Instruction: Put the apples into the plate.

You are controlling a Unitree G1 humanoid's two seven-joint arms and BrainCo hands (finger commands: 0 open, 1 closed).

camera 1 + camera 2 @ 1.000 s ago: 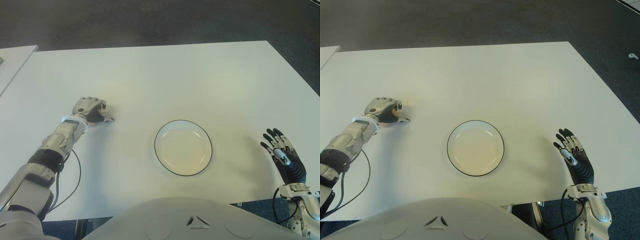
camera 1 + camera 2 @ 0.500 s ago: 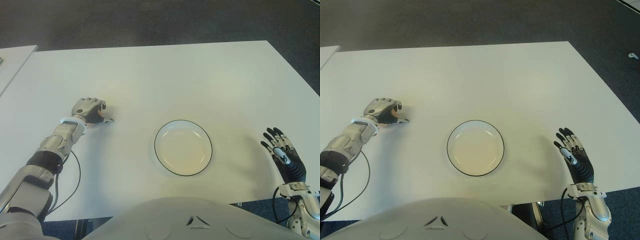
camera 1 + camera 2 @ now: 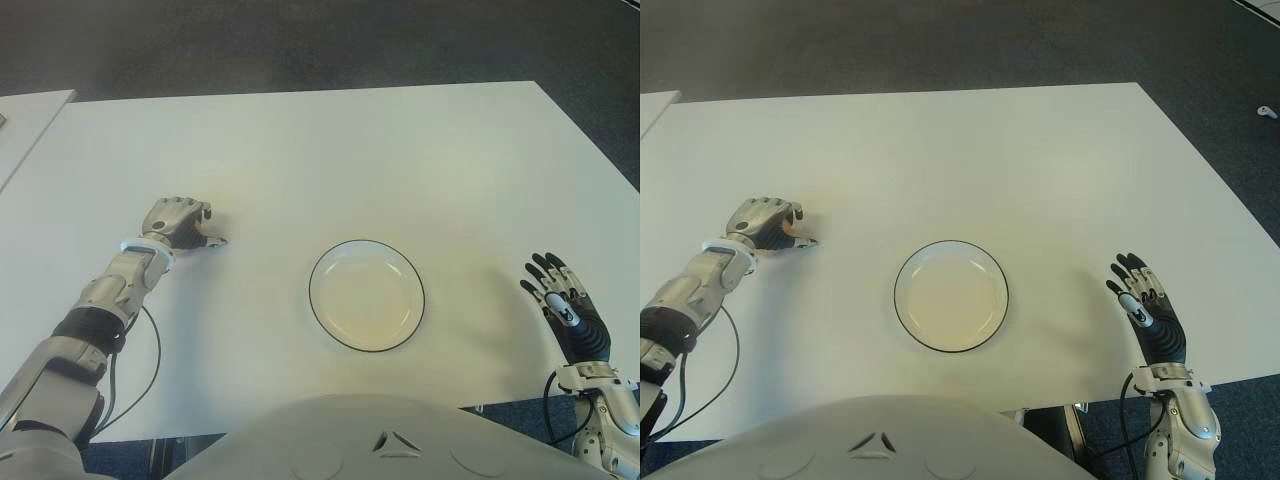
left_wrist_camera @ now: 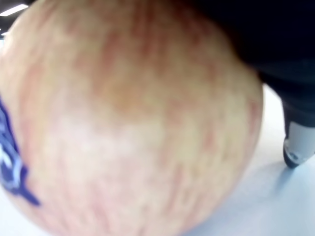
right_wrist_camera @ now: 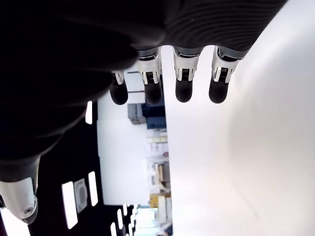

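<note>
While the plate sits bare mid-table, left hand is curled well left of it. Left wrist view: apple gripped. Right wrist view: right hand, fingers extended, holding nothing.

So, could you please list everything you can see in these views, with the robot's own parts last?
Table: one, white, fills most of the eye views.
Plate: one, white with a dark rim, near the table's front middle, nothing in it.
Apple: one, yellowish with red streaks, enclosed in the left hand; fills the left wrist view.
Second table: one, white, at the far left edge.
Left hand: one, grey, left of the plate, fingers curled over the apple.
Right hand: one, black, right of the plate, fingers spread, holding nothing.
</note>
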